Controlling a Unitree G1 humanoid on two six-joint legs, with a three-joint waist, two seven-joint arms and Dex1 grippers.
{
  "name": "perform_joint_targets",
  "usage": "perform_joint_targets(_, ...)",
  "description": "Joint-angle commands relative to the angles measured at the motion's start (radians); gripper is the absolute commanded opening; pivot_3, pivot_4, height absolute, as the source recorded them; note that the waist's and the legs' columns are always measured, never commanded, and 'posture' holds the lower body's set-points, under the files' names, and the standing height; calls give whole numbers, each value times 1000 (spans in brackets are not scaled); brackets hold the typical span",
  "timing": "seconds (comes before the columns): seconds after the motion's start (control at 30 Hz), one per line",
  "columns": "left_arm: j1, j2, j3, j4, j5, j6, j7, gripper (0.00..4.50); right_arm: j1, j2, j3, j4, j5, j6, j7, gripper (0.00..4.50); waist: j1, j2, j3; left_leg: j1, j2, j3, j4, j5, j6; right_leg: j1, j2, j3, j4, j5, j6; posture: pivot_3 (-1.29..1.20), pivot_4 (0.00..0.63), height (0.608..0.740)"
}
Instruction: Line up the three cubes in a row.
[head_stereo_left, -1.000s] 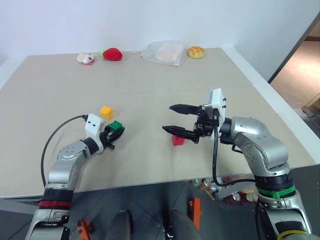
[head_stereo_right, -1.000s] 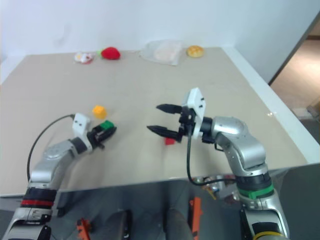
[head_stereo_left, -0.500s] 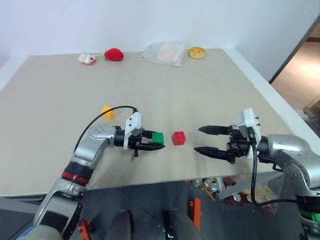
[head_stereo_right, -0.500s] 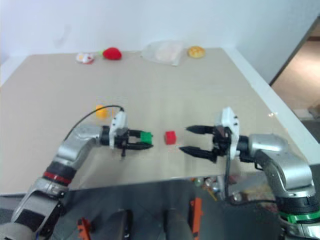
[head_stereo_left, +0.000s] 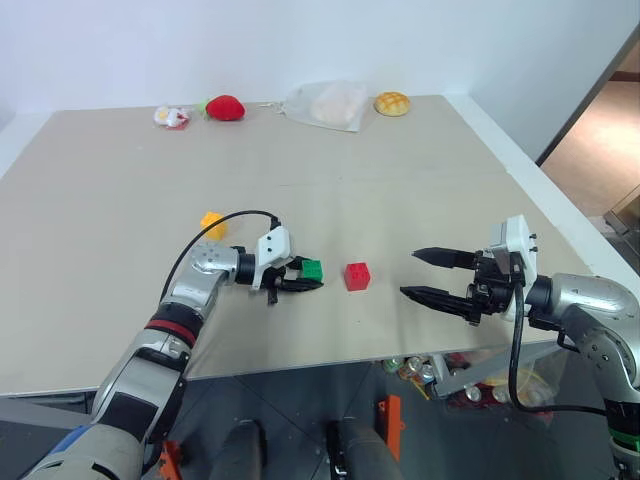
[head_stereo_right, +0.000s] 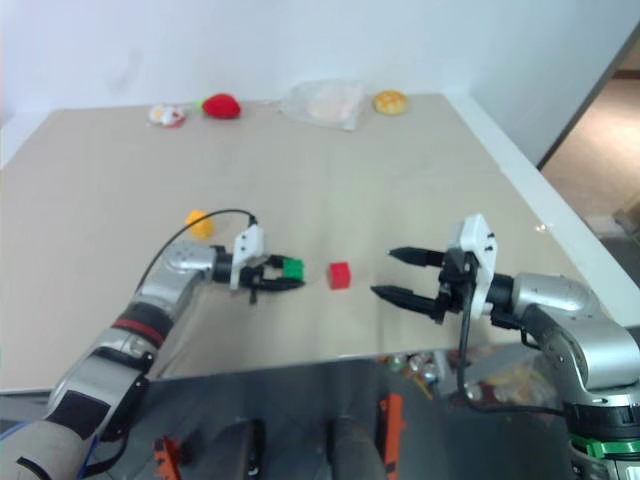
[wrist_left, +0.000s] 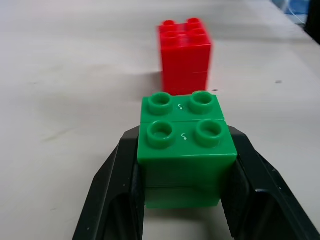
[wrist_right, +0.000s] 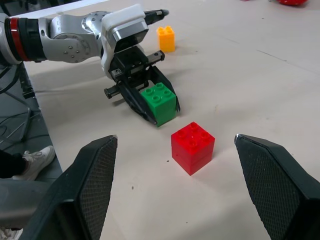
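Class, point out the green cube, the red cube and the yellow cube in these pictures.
green cube (wrist_left: 186, 140): left wrist view, on its studded top.
red cube (wrist_right: 193, 146): right wrist view, near its top front edge.
yellow cube (head_stereo_left: 211, 223): left eye view, on its visible upper part.

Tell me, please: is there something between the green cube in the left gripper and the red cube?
Nothing visible. The left gripper is shut on the green cube, and only bare table lies between it and the red cube. The yellow cube sits behind the left arm, out of the way.
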Motion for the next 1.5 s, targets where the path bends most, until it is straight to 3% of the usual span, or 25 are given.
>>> perform_joint_targets(0.03,16,-14,30,-59,-39,36,-22,1357,-25,-1,-11,-19,11,-11,-2,3887,0,0,0,0,0,0,0,0,0,0,0,0,0,0,0,0,150,740)
perform_joint_targets(0.3,89,-19,45,-227,-103,199,-55,1357,-56,13,16,0,3,-15,-4,3887,-1,0,0,0,0,0,0,0,0,0,0,0,0,0,0,0,150,740)
perform_joint_targets(0.97,51,-28,55,-16,-30,45,-50,1357,-60,14,16,-12,14,-2,-23,3887,0,0,0,1,0,0,1,0,0,1,0,0,0,1,0,0,150,740)
perform_joint_targets(1.03,45,-31,60,-10,-40,53,-64,2402,-62,14,16,-10,14,-1,-25,3887,0,0,0,1,0,0,1,0,0,1,0,0,0,1,0,0,150,740)
perform_joint_targets(1.23,51,-9,71,-63,-57,57,-90,4413,-66,14,16,-6,15,-1,-24,3887,-1,0,0,1,0,0,1,0,0,1,0,0,0,1,1,0,150,740)
perform_joint_targets(1.5,144,172,103,-260,-90,159,-170,4413,-121,0,29,36,6,-10,12,3887,-4,0,0,1,1,0,1,0,0,0,1,1,1,1,0,0,150,740)
